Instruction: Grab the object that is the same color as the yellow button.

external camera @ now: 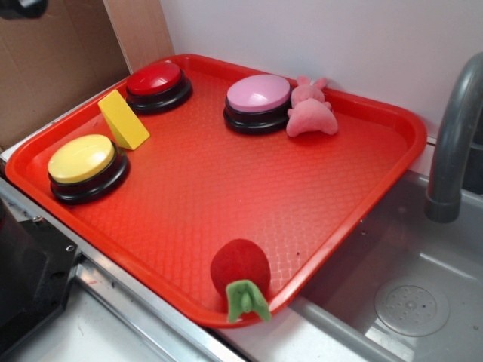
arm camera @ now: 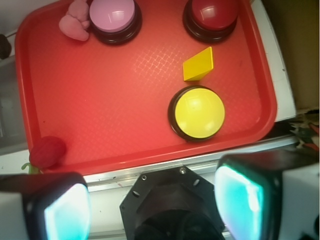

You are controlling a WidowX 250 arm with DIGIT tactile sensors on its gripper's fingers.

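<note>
Your tool (arm camera: 155, 200) sits at the bottom of the wrist view, off the red tray (arm camera: 150, 150) and above its near rim; its two fingers (arm camera: 240, 195) stand wide apart with nothing between them; in the exterior view only a dark part of the arm shows at the left edge, and the tool itself cannot be made out there.

The yellow wedge block (arm camera: 199, 65) lies on the tray, ahead of your tool and slightly toward its right finger; it rests beyond the yellow button (arm camera: 198, 113), just beside the button's black base; whether the two touch cannot be told. In the exterior view the wedge (external camera: 123, 119) stands on a flat face, between the yellow button (external camera: 83, 164) and the red button (external camera: 157, 84).

The yellow button is the tray item directly ahead of your tool, inside the near rim; the red button (arm camera: 210, 17) stands farther out beyond the wedge; the pink button (arm camera: 114, 19) stands at the far side, ahead and toward the left finger; a pink plush toy (arm camera: 76, 22) lies against that button's outer side.

A red plush strawberry (arm camera: 47, 151) rests at the tray's near corner, just beyond your left finger; its green leaves (external camera: 247, 299) hang over the rim.

A grey sink (external camera: 407, 294) and faucet (external camera: 453, 136) lie past the tray's edge on that same side.
</note>
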